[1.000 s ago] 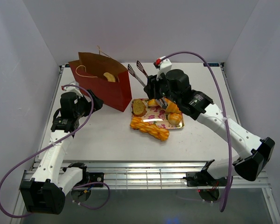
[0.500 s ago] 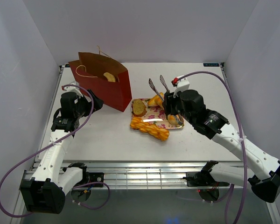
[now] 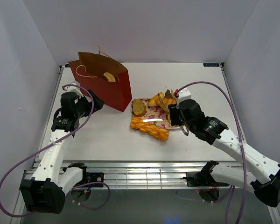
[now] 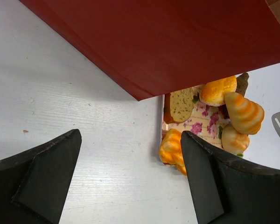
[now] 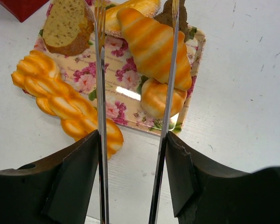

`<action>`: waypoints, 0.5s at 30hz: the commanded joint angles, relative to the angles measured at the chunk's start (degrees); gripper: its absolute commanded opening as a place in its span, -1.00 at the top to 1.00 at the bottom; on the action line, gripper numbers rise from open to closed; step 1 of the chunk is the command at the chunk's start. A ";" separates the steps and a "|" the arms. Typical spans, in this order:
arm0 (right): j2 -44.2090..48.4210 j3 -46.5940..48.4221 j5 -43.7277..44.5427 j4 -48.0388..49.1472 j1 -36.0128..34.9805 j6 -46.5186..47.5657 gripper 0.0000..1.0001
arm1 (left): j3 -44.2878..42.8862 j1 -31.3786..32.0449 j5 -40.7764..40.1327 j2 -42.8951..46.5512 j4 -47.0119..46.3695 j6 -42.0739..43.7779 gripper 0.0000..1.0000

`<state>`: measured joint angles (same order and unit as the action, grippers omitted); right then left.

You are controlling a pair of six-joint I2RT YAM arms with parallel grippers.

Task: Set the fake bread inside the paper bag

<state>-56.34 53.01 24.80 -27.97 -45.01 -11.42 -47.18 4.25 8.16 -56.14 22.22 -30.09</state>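
The dark red paper bag [image 3: 105, 88] stands open at the back left with one pastry [image 3: 109, 77] inside. Other fake bread lies on and beside the pink floral tray [image 5: 197, 43]: a croissant [image 5: 154, 46], a roll [image 5: 163, 98], a toast slice [image 5: 67, 25] and a twisted loaf [image 5: 65, 102]. My right gripper [image 5: 133, 140] holds metal tongs [image 5: 101, 93]. The tongs' arms stand apart on either side of the croissant. My left gripper [image 4: 130, 140] is open and empty above the table beside the bag [image 4: 154, 42].
The tray [image 3: 179, 126] sits mid-table, right of the bag. The twisted loaf [image 3: 151, 129] overhangs the tray's near-left edge. White walls enclose the table on three sides.
My right arm has swung from beside the bag down and right to the tray. The tongs now straddle the croissant. The left arm has not moved.
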 commanded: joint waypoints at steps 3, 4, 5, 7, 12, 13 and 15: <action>-0.88 -0.19 1.57 -0.94 0.19 1.05 -0.25 | 0.86 0.23 0.89 0.15 -0.86 -0.41 -0.96; -1.05 -0.19 1.57 -1.21 0.10 1.14 -0.27 | 0.86 0.14 0.98 -0.02 -0.86 -0.41 -0.96; -1.40 -0.19 1.66 -1.47 0.10 1.22 -0.28 | 0.69 0.23 1.06 0.06 -0.86 -0.41 -0.96; -1.58 -0.19 1.48 -1.92 0.10 1.40 -0.30 | 0.77 0.23 1.24 -0.02 -0.86 -0.41 -0.96; -1.58 -0.02 0.61 -2.53 0.10 2.37 -0.33 | 0.77 0.14 1.42 0.06 -0.95 -0.41 -0.96; -1.58 0.07 0.52 -2.88 0.10 2.54 -0.34 | 0.86 0.23 1.50 -0.02 -0.95 -0.50 -0.96; -2.11 0.07 0.17 -3.32 0.02 2.89 -0.34 | 0.86 0.23 1.68 -0.02 -1.04 -0.50 -0.96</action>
<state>-58.35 52.64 25.08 -31.24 -45.01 -9.82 -46.59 4.25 8.80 -56.49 22.17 -30.48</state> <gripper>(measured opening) 0.669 0.979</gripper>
